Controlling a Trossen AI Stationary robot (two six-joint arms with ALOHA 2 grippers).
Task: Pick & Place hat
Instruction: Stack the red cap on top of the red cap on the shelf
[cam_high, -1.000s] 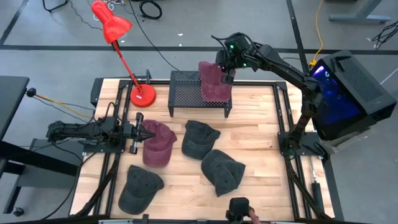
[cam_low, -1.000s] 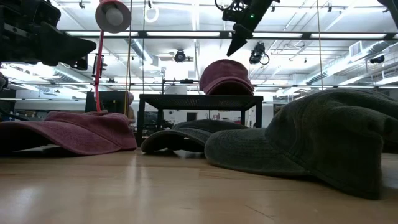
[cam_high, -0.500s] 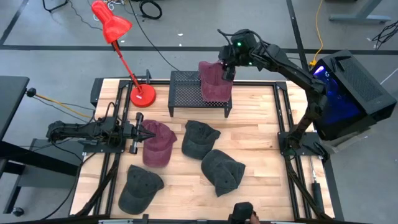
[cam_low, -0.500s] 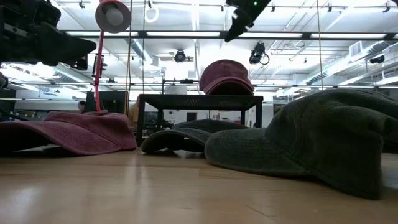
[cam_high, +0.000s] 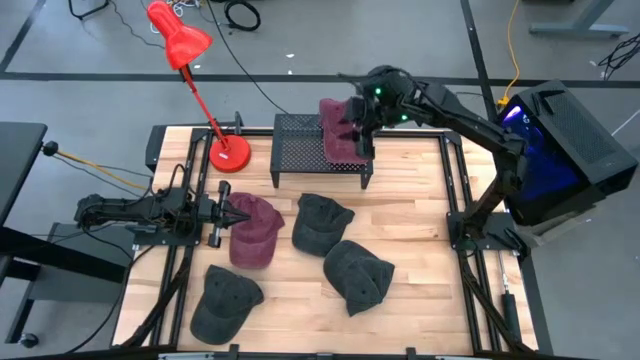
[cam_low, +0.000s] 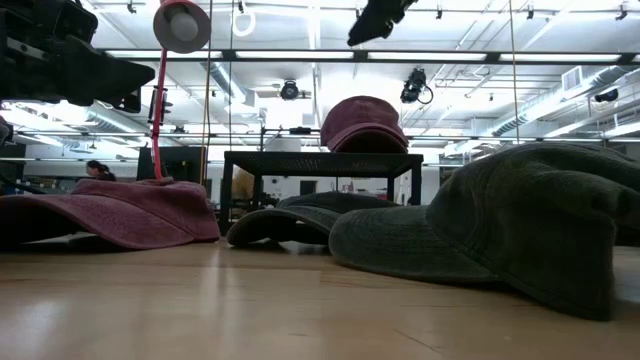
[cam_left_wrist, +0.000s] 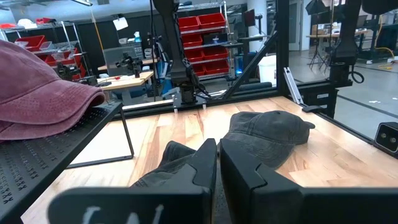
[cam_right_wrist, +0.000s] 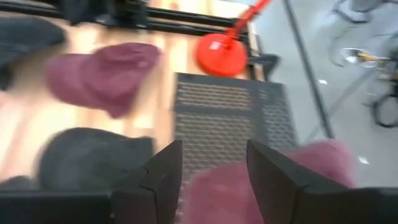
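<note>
From above, a maroon hat (cam_high: 342, 135) sits on the right end of a black mesh stand (cam_high: 303, 146) at the far side of the wooden table (cam_high: 420, 240). The right gripper (cam_high: 360, 125) hangs above that hat with nothing in its grasp. The left gripper (cam_high: 232, 215) hangs above the table's left edge, its tips over a second maroon cap (cam_high: 255, 230). Three dark grey caps (cam_high: 321, 222) lie on the boards near the middle and front. A red desk lamp (cam_high: 196, 75) stands just beside the stand's left end.

At table height, the maroon hat (cam_low: 362, 125) rests crown-up on the stand (cam_low: 318, 160), and the right gripper (cam_low: 372, 20) is high over it, clear of the fabric. A big grey cap (cam_low: 500, 225) fills the right foreground.

Through the left wrist camera, the left arm's fingers (cam_left_wrist: 202, 168) are pressed together with nothing between them; a grey cap (cam_left_wrist: 267, 134) lies ahead.

Through the right wrist camera, the right arm's fingers (cam_right_wrist: 165, 165) are spread apart and empty, with the maroon hat (cam_right_wrist: 249, 183) on the mesh (cam_right_wrist: 224, 118) below them.
</note>
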